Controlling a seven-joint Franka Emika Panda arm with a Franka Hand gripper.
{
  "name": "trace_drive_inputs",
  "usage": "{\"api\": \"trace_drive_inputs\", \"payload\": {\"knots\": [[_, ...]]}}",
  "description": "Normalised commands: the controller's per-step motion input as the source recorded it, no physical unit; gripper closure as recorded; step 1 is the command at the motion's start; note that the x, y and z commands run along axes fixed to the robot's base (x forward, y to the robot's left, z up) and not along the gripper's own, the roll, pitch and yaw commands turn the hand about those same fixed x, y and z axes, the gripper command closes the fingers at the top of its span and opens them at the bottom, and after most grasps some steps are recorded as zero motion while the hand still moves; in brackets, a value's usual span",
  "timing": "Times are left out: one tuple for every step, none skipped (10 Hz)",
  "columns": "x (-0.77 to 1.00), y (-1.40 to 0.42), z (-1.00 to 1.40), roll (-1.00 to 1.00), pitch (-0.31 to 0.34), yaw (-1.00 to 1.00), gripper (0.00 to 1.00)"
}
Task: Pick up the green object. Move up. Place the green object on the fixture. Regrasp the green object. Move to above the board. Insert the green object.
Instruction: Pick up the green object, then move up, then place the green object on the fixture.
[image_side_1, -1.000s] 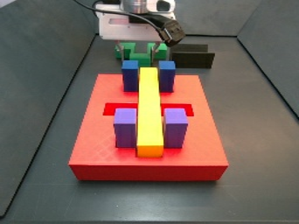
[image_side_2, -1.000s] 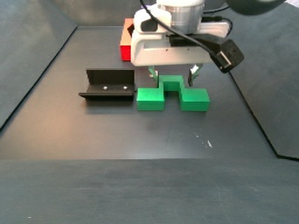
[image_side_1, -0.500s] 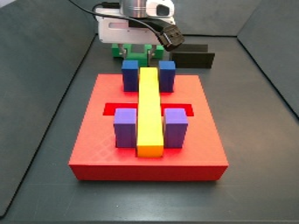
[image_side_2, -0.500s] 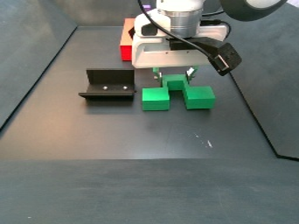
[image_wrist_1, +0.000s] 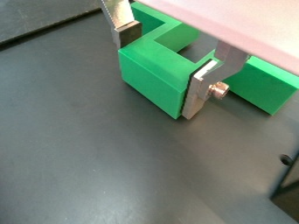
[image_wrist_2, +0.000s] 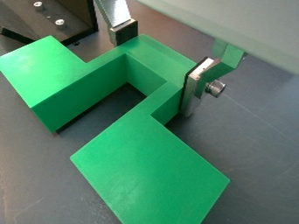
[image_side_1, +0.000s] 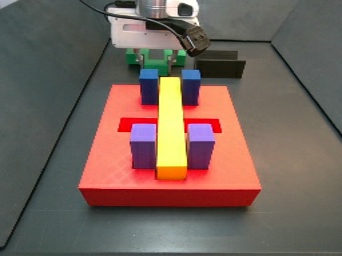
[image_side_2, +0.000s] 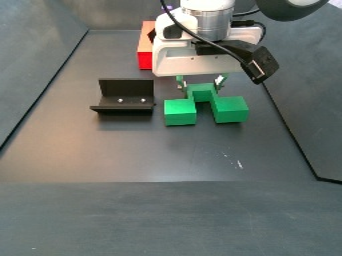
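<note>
The green object (image_side_2: 175, 109) rests on the dark floor, or just above it, right of the fixture (image_side_2: 123, 99). My gripper (image_side_2: 201, 86) reaches down onto it from above. In both wrist views the silver fingers (image_wrist_1: 201, 90) press on opposite faces of the object's middle bar (image_wrist_1: 158, 74), so my gripper (image_wrist_1: 162, 63) is shut on it. It also shows in a wrist view (image_wrist_2: 117, 131) with my gripper (image_wrist_2: 162, 61) over its notch. The red board (image_side_1: 120, 170) lies in front of the gripper (image_side_1: 163, 52) in a side view. Much of the green (image_side_1: 151, 62) object shows there.
The board carries a long yellow bar (image_side_1: 170, 125), two blue blocks (image_side_1: 191, 85) and two purple blocks (image_side_1: 143, 143). The fixture also shows in a side view (image_side_1: 225, 66) and a corner of it in a wrist view (image_wrist_2: 52, 13). Dark walls ring the floor.
The gripper has closed on the green object, and the object has shifted slightly to the right in a side view.
</note>
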Motion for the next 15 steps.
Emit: {"api": "trace_drive_inputs", "payload": {"knots": [[0.00,0.00,0.00,0.00,0.000,0.00,1.00],[0.00,0.00,0.00,0.00,0.000,0.00,1.00],[0.00,0.00,0.00,0.00,0.000,0.00,1.00],[0.00,0.00,0.00,0.00,0.000,0.00,1.00],[0.00,0.00,0.00,0.00,0.000,0.00,1.00],[0.00,0.00,0.00,0.00,0.000,0.00,1.00],[0.00,0.00,0.00,0.00,0.000,0.00,1.00],[0.00,0.00,0.00,0.00,0.000,0.00,1.00],[0.00,0.00,0.00,0.00,0.000,0.00,1.00],[0.00,0.00,0.00,0.00,0.000,0.00,1.00],[0.00,0.00,0.83,0.00,0.000,0.00,1.00],[0.02,-0.01,0.86,0.00,-0.013,-0.01,1.00],[-0.03,-0.03,0.65,-0.02,0.014,-0.01,1.00],[-0.03,-0.01,0.34,-0.04,-0.006,0.00,1.00],[0.00,0.00,0.00,0.00,0.000,-0.02,1.00]]}}
